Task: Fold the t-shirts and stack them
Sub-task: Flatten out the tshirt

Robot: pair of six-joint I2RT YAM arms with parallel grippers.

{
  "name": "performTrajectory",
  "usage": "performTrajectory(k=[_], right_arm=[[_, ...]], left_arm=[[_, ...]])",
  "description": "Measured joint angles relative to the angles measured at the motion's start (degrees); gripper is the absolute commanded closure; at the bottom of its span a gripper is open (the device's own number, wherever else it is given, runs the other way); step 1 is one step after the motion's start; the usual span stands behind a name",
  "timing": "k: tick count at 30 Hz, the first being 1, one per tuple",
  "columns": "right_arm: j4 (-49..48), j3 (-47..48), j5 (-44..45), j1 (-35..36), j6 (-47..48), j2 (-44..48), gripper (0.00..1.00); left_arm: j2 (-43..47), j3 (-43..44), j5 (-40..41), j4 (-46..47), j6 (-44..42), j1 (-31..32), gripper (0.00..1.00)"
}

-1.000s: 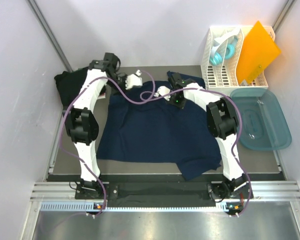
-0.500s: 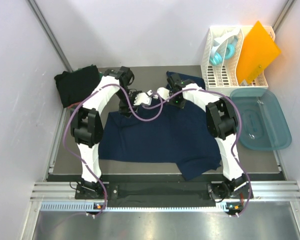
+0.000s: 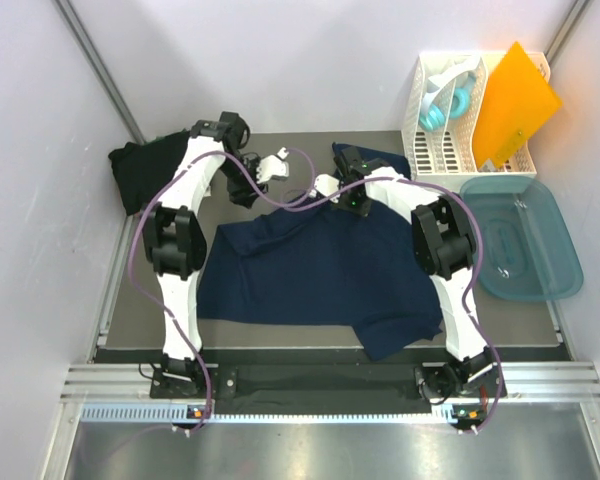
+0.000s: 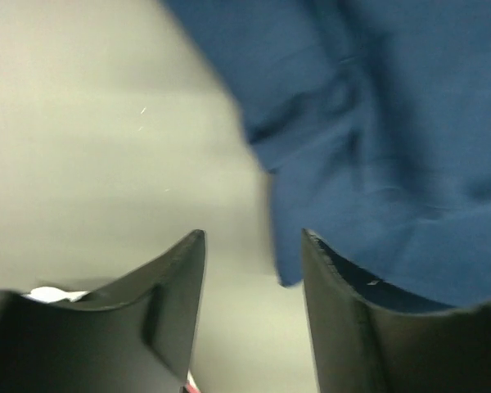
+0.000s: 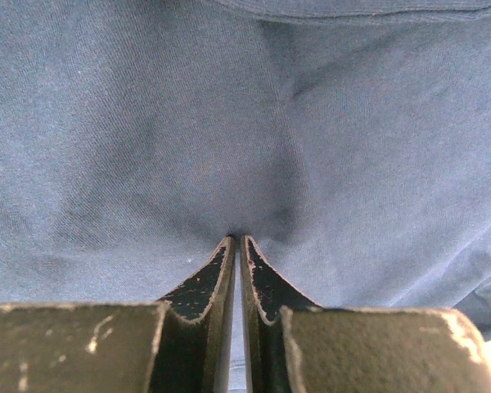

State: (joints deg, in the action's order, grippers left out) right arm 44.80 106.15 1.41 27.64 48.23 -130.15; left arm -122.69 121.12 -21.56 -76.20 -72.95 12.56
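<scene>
A navy t-shirt lies spread over the middle of the grey table, its far-left corner flopped inward. My left gripper hovers open behind that corner; in the left wrist view its jaws stand apart over bare table, with the navy cloth beside the right finger. My right gripper sits at the shirt's far edge. In the right wrist view its fingertips are pressed together on puckered navy cloth. A black t-shirt lies bunched at the back left.
A white slotted rack with an orange folder stands at the back right. In front of it sits a teal tub. A purple cable loops from the left arm over the shirt's far edge.
The left gripper carried the shirt's far-left corner toward the middle, opened and let it go, then drew back to the far left. The right gripper has stayed put.
</scene>
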Motion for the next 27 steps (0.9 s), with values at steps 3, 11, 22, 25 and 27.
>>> performTrajectory(k=[3, 11, 22, 25, 27], right_arm=[[-0.4, -0.4, 0.1, 0.0, 0.0, 0.0, 0.94], [-3.3, -3.4, 0.6, 0.0, 0.9, 1.6, 0.94], [-3.2, -3.3, 1.3, 0.0, 2.2, 1.6, 0.95], [-3.2, -3.3, 2.0, 0.0, 3.0, 1.6, 0.95], [-3.1, -3.3, 2.5, 0.0, 3.2, 1.6, 0.95]], left_arm=[[-5.5, 3.2, -0.2, 1.2, 0.0, -1.9, 0.47], [-4.2, -6.9, -1.0, 0.3, -5.0, 0.1, 0.47], [-1.6, -13.0, -0.5, 0.8, -6.7, 1.9, 0.46], [-1.6, -14.3, -0.4, 0.7, -6.7, 2.3, 0.44], [-1.6, -14.6, -0.4, 0.8, -6.8, 2.5, 0.44]])
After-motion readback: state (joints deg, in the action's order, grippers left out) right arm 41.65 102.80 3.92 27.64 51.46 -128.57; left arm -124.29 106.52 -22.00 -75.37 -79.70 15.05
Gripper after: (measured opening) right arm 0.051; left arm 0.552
